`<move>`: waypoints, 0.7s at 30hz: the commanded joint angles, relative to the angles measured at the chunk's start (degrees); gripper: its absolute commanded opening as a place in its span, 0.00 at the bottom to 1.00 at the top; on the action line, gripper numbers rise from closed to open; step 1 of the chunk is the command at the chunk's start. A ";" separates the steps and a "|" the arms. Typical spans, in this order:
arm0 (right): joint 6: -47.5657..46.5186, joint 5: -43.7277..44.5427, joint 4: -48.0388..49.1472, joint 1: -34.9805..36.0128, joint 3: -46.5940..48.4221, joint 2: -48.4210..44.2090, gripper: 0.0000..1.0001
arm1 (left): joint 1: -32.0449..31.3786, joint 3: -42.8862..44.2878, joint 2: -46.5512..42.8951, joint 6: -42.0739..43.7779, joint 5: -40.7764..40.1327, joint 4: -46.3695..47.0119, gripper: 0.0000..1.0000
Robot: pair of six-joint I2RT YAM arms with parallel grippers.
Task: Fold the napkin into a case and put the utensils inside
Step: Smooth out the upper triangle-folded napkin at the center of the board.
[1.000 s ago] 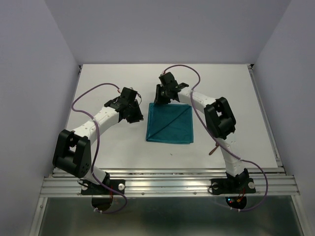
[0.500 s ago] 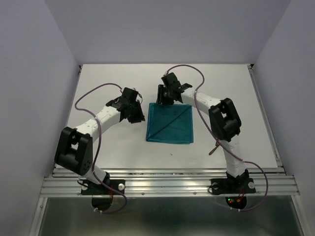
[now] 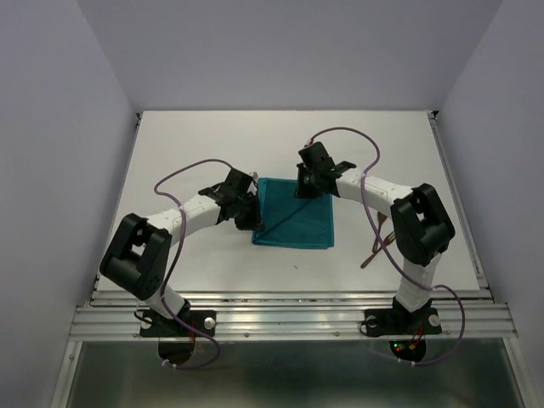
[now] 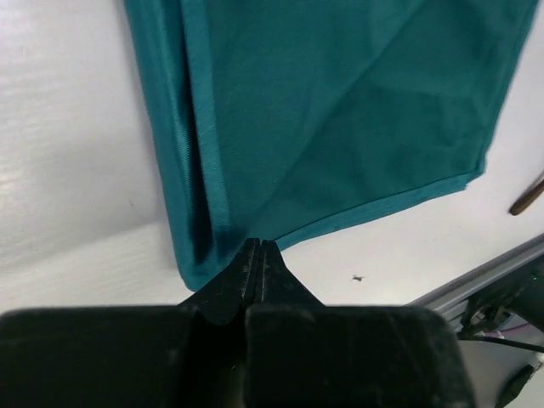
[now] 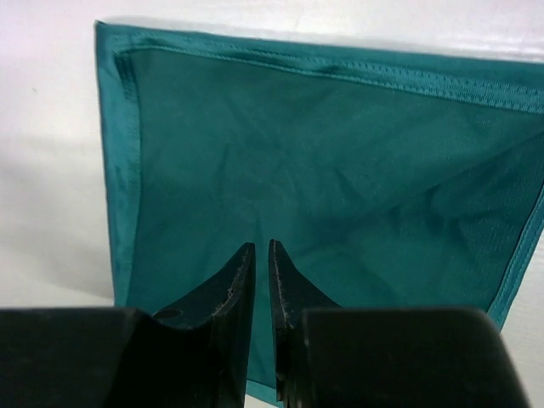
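Note:
The teal napkin (image 3: 297, 217) lies flat on the white table, folded into a rough square with a diagonal crease. My left gripper (image 3: 253, 223) is shut, its tips (image 4: 259, 246) resting at the napkin's (image 4: 340, 127) near edge by the left corner; I see no cloth between them. My right gripper (image 3: 306, 190) hovers over the far part of the napkin (image 5: 340, 153), its jaws (image 5: 262, 255) drawn together to a thin slit with nothing in it. Thin reddish-brown utensils (image 3: 371, 253) lie right of the napkin, partly hidden by my right arm; one tip shows in the left wrist view (image 4: 527, 195).
The metal rail (image 3: 289, 316) runs along the table's near edge. Grey walls close in the table on the left, right and far sides. A small dark speck (image 4: 359, 277) lies on the table near the napkin.
My left gripper has moved right and nearer, from beside the napkin to its left edge. My right gripper has moved from the napkin's far left corner to over its far middle.

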 commanded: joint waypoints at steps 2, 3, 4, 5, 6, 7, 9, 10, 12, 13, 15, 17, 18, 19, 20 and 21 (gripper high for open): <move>0.30 -2.39 2.75 -0.14 -0.22 1.47 0.17 | 0.09 -4.23 1.16 0.57 1.02 3.40 0.00; 0.21 -2.48 2.76 -0.14 0.13 2.61 0.17 | 0.17 -5.10 1.60 0.57 0.15 3.41 0.00; 0.21 -2.48 2.67 -0.14 0.22 3.14 0.17 | 0.18 -5.37 2.12 0.65 -0.47 3.67 0.00; 0.04 -2.30 2.67 -0.14 0.22 3.58 0.17 | 0.18 -5.64 3.26 0.74 -0.91 3.93 0.00; 0.03 -2.13 2.67 -0.14 0.13 4.46 0.17 | 0.18 -5.73 3.71 0.92 -0.66 4.20 0.00; -0.14 -1.95 2.67 -0.14 -0.04 4.73 0.17 | 0.18 -5.90 4.06 0.83 -0.31 4.46 0.00; -0.40 -2.04 2.67 -0.14 -0.22 5.34 0.17 | -0.09 -5.82 3.71 0.83 1.10 5.34 0.00; -0.75 -2.13 2.15 -0.14 -0.13 6.04 0.17 | -0.17 -5.47 3.36 0.74 1.28 5.43 0.00; -0.67 -2.39 1.79 -0.14 -0.04 6.49 0.17 | -0.26 -4.94 1.96 0.92 2.07 5.17 0.00; -0.67 -2.48 1.70 -0.14 -0.04 6.40 0.17 | -0.26 -4.41 0.91 1.01 2.33 4.73 0.00; -0.23 -1.87 1.70 -0.14 -0.30 5.53 0.17 | -0.26 -3.27 0.02 1.01 2.07 3.85 0.00; -0.05 0.15 1.70 -0.14 -0.31 3.51 0.18 | -0.26 -2.65 -1.29 1.18 2.24 2.71 0.00; -0.05 0.59 1.70 -0.14 -0.04 2.89 0.18 | -0.26 -2.56 -1.99 1.10 2.25 2.53 0.00; -0.14 1.12 1.70 -0.84 0.22 2.28 0.18 | -0.26 -2.13 -2.70 1.01 2.42 2.35 0.00; -0.23 1.56 1.61 -0.84 0.48 1.75 0.18 | -0.26 -1.86 -3.75 0.92 2.42 2.09 0.00; -0.40 2.00 1.61 -1.45 0.92 0.87 0.18 | -0.26 -1.60 -4.19 0.83 2.07 1.83 0.00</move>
